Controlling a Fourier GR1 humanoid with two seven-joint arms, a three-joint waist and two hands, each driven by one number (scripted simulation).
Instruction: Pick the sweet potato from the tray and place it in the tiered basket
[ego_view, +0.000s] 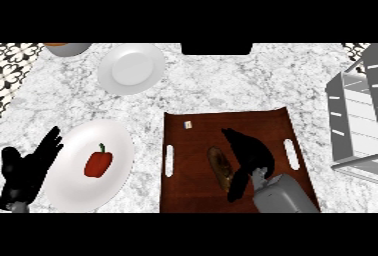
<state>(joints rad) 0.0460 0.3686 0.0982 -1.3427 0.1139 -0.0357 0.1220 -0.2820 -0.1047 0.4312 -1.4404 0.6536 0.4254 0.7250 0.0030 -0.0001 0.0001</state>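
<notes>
The sweet potato (218, 166) lies on the brown tray (221, 125), just left of its middle, its length running from 11 to 5 o'clock. The right hand (251, 152) hovers at the potato's 3 o'clock side, fingers stretched toward 11 o'clock and unclenched, grasping nothing; its thumb overlaps the potato's lower end. The tiered basket (354, 120) stands at the tray's 3 o'clock. The left hand (26, 170) rests unclenched at 9 o'clock, beside a plate (74, 192) bearing a red pepper (97, 163).

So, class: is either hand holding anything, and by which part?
Neither hand is holding anything. The right hand is at the right side of the sweet potato on the tray; the left hand holds nothing.
</notes>
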